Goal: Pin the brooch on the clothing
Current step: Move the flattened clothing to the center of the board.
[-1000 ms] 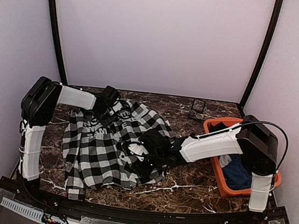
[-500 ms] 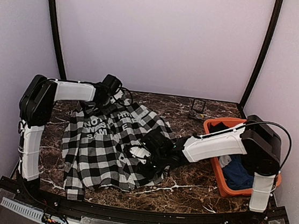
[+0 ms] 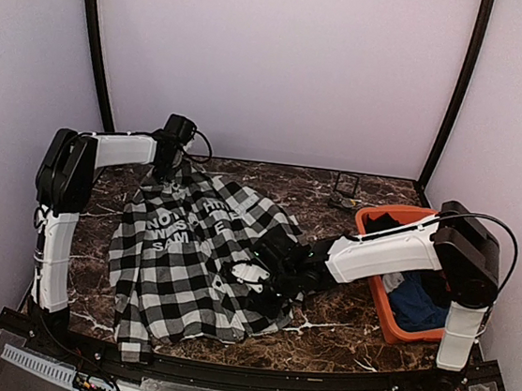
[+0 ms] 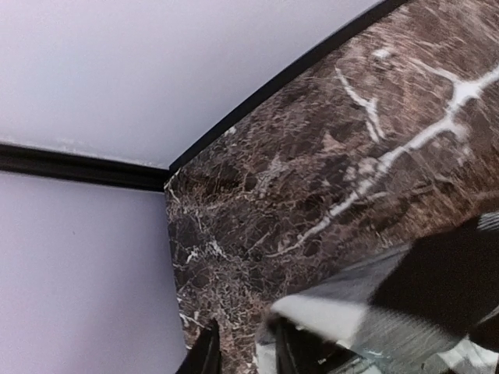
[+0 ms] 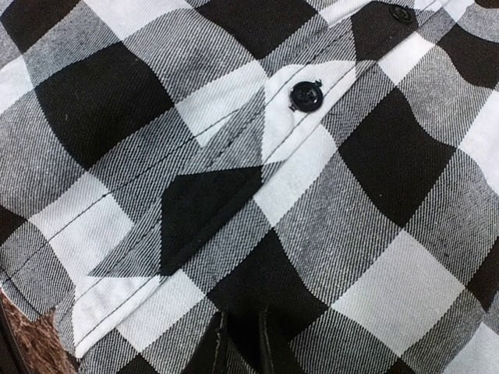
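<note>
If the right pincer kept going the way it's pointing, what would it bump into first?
The checked shirt. The right pincer points straight into its black-and-white cloth, below a black button, and seems to be touching it, though how close it is is hard to tell.

Your checked shirt (image 3: 188, 253) is spread over the left-center of the bench (image 3: 340, 332). The left gripper (image 3: 164, 169) is pinching its top edge, upper left. The right gripper (image 3: 252, 276) is down on its right side, and the orange basket (image 3: 394, 332) is far right.
</note>
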